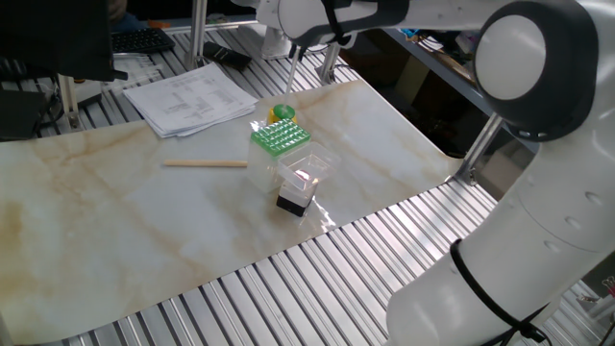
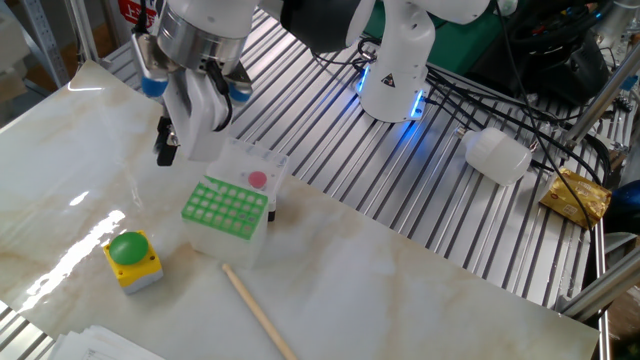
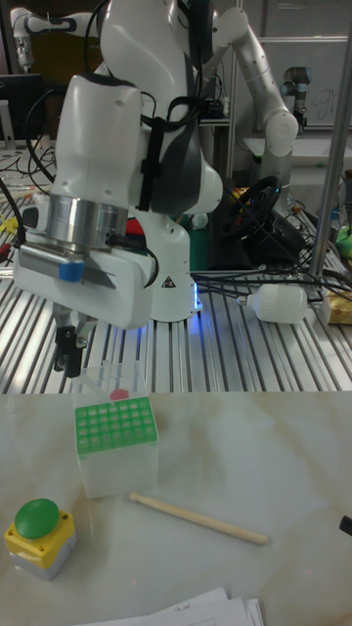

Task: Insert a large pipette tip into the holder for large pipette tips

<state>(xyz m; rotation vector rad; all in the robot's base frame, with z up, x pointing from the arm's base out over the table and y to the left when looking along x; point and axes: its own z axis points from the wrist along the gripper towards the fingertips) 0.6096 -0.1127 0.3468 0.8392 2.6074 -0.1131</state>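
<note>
Lab bench: marble-patterned mat [image 1: 115, 221] laid over a ribbed metal table [image 2: 420, 190], cables and equipment behind. Gripper [image 2: 168, 142], raised above the mat just beside the far edge of the holder with the green grid top [image 2: 226, 205]; fingers [image 3: 66, 352] dark, close together, with a thin pale shaft hanging below them in one fixed view, likely the large pipette tip [image 1: 292, 65]; whether they clamp it cannot be told. Clear box with a pink spot [image 2: 256, 176], touching the holder's rear. Yellow box with green button [image 2: 132, 258], near the holder. Wooden stick [image 3: 198, 518], flat on the mat. Papers [image 1: 190, 98], at the mat's edge.
</note>
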